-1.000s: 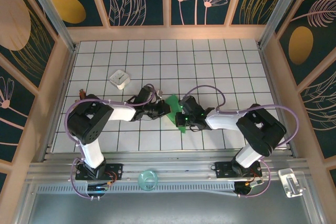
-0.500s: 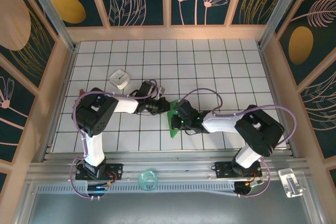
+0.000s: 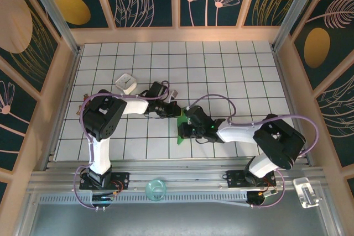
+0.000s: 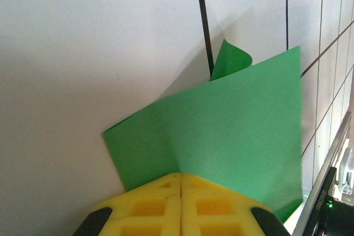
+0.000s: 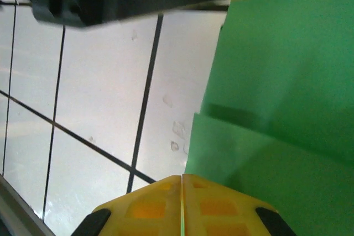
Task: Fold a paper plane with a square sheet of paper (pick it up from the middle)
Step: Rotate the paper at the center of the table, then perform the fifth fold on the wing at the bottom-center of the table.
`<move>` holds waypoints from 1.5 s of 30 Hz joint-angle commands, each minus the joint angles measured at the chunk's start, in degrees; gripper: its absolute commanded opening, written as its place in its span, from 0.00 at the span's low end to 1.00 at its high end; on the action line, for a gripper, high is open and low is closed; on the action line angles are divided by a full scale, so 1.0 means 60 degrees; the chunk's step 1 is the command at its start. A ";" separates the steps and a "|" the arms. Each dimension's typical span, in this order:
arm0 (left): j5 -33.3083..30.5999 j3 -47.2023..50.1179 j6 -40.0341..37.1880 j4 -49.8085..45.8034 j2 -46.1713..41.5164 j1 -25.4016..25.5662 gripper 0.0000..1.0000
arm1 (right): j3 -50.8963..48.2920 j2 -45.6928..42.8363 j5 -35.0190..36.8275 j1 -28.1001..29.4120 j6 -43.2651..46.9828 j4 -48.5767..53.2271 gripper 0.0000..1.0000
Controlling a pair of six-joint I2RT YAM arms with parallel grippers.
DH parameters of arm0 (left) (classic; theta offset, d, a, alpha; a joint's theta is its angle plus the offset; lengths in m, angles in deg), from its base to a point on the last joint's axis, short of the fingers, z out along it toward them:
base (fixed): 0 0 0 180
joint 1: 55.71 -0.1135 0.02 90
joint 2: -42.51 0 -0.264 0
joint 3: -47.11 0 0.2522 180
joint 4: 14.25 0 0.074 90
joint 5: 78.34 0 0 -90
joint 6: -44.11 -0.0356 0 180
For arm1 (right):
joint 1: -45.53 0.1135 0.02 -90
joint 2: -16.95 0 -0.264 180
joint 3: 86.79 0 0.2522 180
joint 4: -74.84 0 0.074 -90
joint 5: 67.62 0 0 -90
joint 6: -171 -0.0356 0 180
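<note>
Shut tight, the jaws of the left gripper (image 4: 181, 183) meet pad to pad. We see a raised crease of the square sheet of paper (image 4: 232, 136) running straight into their seam, so they pinch it there. From above, that gripper (image 3: 173, 111) lies low over the tiled table (image 3: 221, 70), to the right of the small white box (image 3: 126, 83) and apart from it. The bright-green sheet (image 3: 180, 136) sits near the middle of the table, between the two grippers. It is partly folded: one flap stands up off the tiles, and a curled corner shows behind it. To the right, the right gripper (image 3: 183, 127) rests over the sheet, its yellow pads (image 5: 221, 208) closed with no gap. The sheet reaches the right-hand pad with a folded layer on top, but we cannot tell whether it is nipped.
</note>
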 commanded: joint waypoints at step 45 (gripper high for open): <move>-0.0065 0.1821 0.0741 0.1066 -0.0810 0.0630 0.01 | -0.1656 -0.2150 -0.2403 -0.4268 0.0654 0.0137 0.30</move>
